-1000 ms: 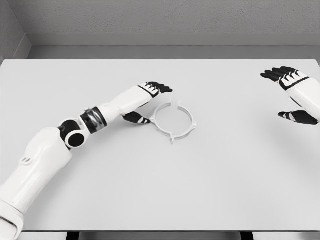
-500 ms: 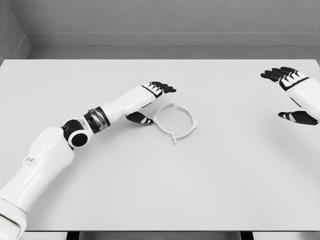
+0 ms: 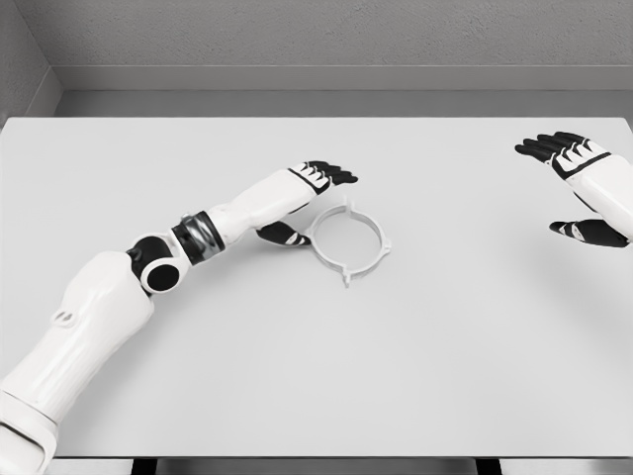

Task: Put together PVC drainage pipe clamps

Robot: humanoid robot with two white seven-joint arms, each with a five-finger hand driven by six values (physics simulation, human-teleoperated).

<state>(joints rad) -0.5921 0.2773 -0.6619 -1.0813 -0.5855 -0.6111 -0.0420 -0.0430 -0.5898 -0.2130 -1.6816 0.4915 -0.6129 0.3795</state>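
A white ring-shaped pipe clamp (image 3: 348, 241) lies flat on the white table (image 3: 316, 356), just right of centre. My left hand (image 3: 309, 203) sits against the ring's left side, fingers spread open above its upper left rim and thumb (image 3: 284, 235) low by its left edge. It holds nothing. My right hand (image 3: 579, 188) hovers open at the far right edge, well away from the clamp, palm turned inward.
A grey wall runs along the table's far edge. The table's front edge shows at the bottom of the view. No other objects lie on the surface.
My left arm has reached further to the right and the clamp has slid slightly right with the hand. The right hand has not moved.
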